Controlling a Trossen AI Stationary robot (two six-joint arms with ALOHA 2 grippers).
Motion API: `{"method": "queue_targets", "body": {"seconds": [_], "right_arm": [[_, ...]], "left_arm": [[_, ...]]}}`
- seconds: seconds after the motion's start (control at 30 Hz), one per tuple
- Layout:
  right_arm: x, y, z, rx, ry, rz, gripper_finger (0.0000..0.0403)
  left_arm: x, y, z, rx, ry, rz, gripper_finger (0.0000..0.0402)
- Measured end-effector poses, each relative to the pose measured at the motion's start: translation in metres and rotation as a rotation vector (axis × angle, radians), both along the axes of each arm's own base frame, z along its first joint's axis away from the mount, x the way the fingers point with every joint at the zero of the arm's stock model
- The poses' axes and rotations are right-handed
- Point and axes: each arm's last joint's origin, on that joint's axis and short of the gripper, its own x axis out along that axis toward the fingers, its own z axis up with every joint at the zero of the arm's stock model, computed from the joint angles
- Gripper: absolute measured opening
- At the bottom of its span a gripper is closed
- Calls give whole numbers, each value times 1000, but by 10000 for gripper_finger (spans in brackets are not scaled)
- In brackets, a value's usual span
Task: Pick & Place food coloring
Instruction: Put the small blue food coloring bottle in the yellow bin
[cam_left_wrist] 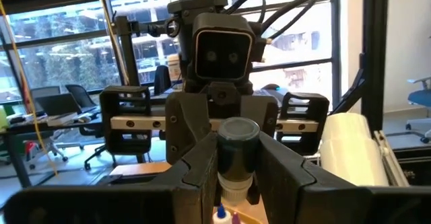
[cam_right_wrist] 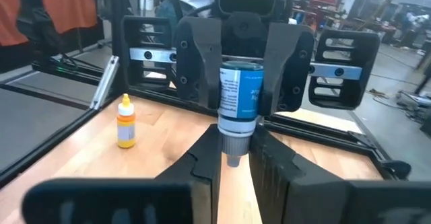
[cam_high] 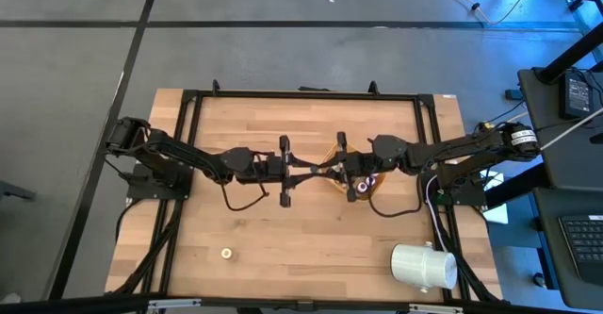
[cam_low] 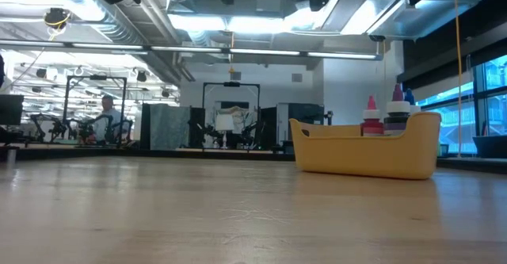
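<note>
Above the yellow bowl (cam_high: 369, 190), left claw (cam_high: 310, 169) and right claw (cam_high: 332, 168) both pinch 1 blue bottle (cam_right_wrist: 241, 94), apparently mid-handover

The arms are covering part of the yellow bowl (cam_high: 363, 193) in the high view, hiding some of its contents. The low view's top edge is cutting off both arms. The small object (cam_high: 226, 254) on the table is showing too small to identify.
</note>
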Motion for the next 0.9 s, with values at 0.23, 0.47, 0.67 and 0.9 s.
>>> {"method": "queue_targets", "body": {"seconds": [0.23,0.47,0.67,0.9], "right_arm": [[0,-1,-2,-3,24,-48,65],[0,-4,-6,-16,63,-123,69],[-3,-5,-19,-22,198,-191,70],[-15,-12,-45,52,489,-323,71]], "left_arm": [[1,1,-4,4,44,17,115],[1,2,-10,5,105,87,172],[0,-3,-25,15,265,88,187],[-5,-10,-48,-93,475,70,183]]}}
